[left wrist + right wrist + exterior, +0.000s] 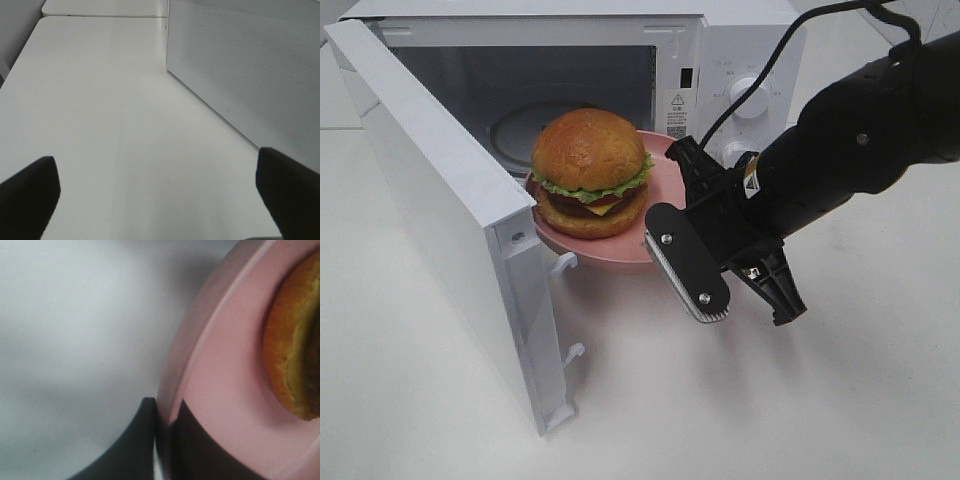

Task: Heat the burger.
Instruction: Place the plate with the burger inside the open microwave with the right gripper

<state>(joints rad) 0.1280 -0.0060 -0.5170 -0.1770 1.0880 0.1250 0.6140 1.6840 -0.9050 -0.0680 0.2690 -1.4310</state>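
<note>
- i am pinching the pink plate's (665, 180) rim with the right gripper (164, 440); the left gripper (159, 192) is hanging open.
- i am planning a level slide, burger (590, 170) into the microwave (670, 60), upper frame.

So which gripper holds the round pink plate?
The right gripper, shut on the rim of the round pink plate; the left gripper hangs open over the white table.

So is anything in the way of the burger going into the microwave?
Nothing visible. The microwave door stands wide open, and the burger on its pink plate, pinched at the rim by the right gripper, sits at the opening.
</note>
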